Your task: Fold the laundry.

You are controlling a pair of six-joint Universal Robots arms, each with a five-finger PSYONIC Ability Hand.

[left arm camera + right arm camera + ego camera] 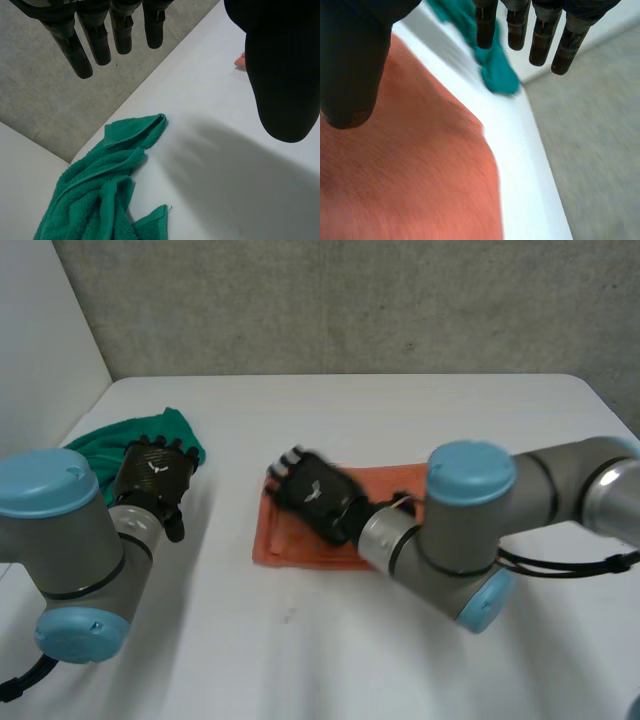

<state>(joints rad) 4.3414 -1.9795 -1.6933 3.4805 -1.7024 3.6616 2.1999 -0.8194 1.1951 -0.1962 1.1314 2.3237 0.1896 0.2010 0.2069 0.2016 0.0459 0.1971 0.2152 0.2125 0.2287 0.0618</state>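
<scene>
Smooth flat the folded orange towel [300, 545], lying mid-table under the straight, empty fingers of the right hand [315, 495], before turning to the crumpled green towel [95, 200] near the far left corner of the table [420, 420], just beside the spread, empty left hand [155, 475], probably best pinched by one corner.

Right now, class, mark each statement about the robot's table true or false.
1. The green towel lies crumpled. True.
2. The left hand grips the green towel. False: that hand is open and holds nothing.
3. The right hand is over the orange towel. True.
4. The orange towel lies on the green towel. False: they lie apart on the table.
</scene>
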